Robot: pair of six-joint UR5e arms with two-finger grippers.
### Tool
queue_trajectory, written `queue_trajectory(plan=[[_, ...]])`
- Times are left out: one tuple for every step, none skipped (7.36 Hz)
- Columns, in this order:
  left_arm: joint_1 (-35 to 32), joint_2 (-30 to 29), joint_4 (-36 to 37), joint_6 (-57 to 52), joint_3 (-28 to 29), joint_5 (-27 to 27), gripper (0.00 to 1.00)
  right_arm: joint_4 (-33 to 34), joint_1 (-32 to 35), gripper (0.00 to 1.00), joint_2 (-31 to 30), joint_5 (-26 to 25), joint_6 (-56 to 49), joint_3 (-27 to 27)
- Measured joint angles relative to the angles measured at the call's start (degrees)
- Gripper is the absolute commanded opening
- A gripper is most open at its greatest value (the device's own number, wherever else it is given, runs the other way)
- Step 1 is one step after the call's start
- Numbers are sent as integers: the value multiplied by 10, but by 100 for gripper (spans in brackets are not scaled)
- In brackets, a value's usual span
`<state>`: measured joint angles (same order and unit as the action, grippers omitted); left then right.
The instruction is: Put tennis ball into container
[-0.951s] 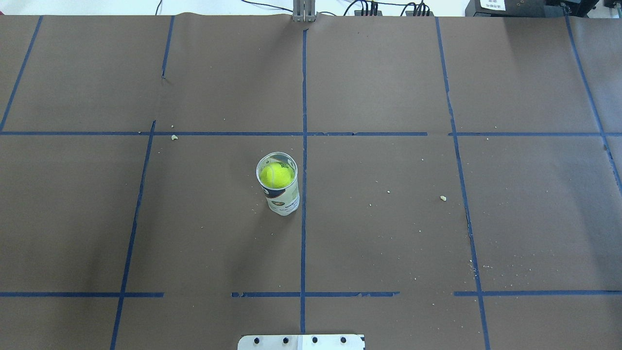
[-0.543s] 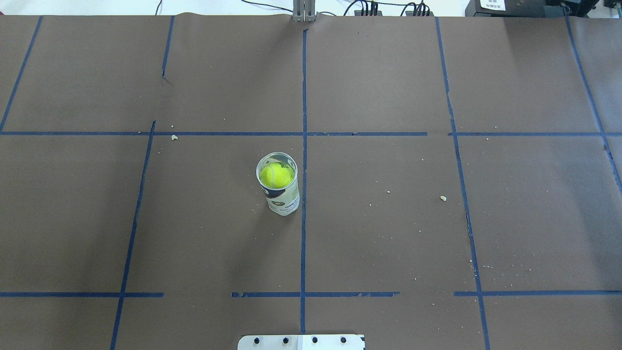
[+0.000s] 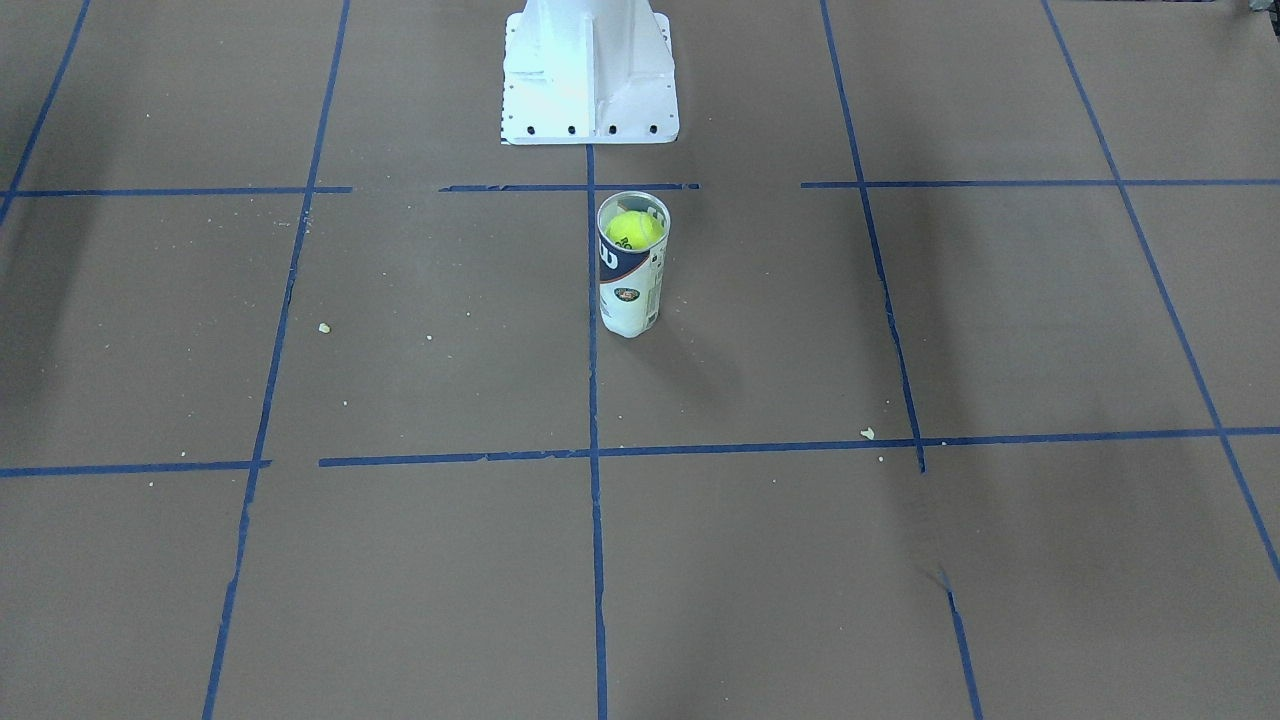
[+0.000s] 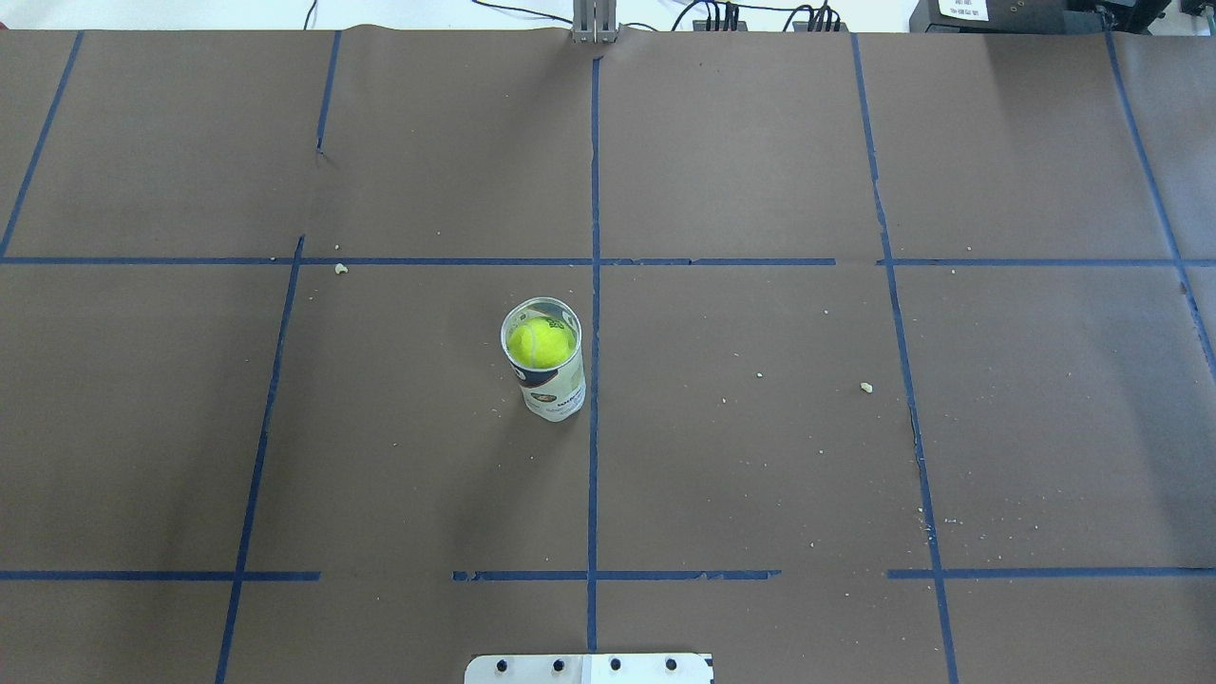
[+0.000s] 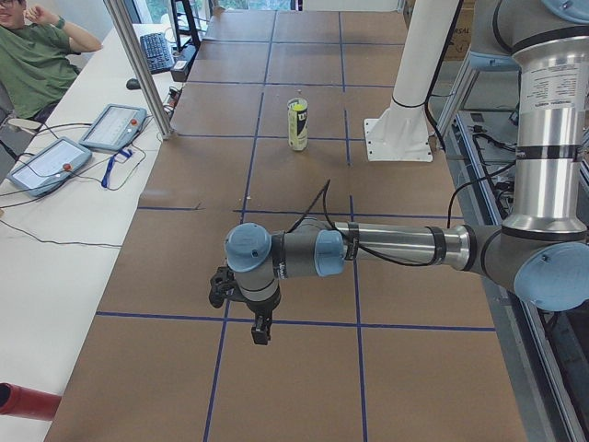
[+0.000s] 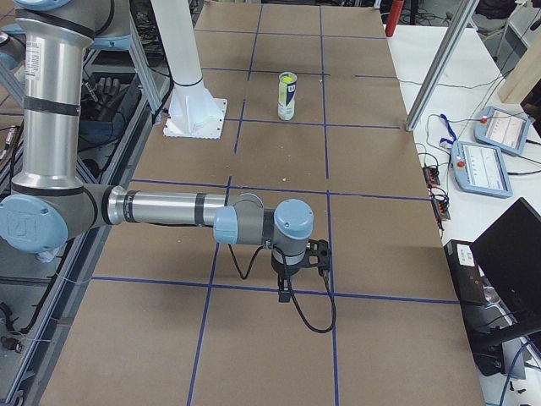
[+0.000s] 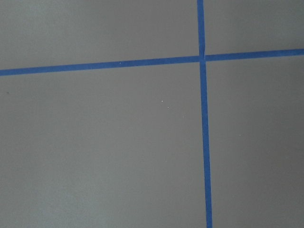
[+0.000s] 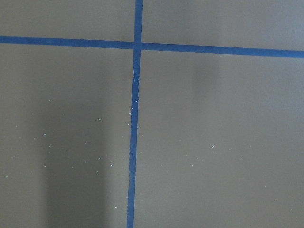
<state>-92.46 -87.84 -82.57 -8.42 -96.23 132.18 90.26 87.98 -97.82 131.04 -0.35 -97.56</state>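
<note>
The tennis ball (image 4: 540,344) sits inside the container (image 4: 554,391), a clear tube with a white and navy label that stands upright near the table's centre line. From the front the tennis ball (image 3: 634,230) shows just below the rim of the container (image 3: 630,295). The container (image 5: 297,124) and the same container (image 6: 287,96) stand far from both arms. My left gripper (image 5: 260,330) hangs over the table's left end and my right gripper (image 6: 285,292) over its right end. Whether either one is open or shut I cannot tell. Both wrist views show only brown paper and blue tape.
The white robot pedestal (image 3: 588,70) stands just behind the tube. Small crumbs (image 4: 865,387) lie scattered on the paper. A seated operator (image 5: 37,55), teach pendants (image 5: 112,126) and a metal post (image 5: 138,64) are along the side bench.
</note>
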Motion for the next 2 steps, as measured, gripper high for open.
queue_trajectory(plan=[[0, -2, -1, -1, -4, 0, 100, 0, 0, 100, 0, 0, 0, 0], [0, -3, -2, -2, -8, 0, 100, 0, 0, 100, 0, 0, 0, 0]])
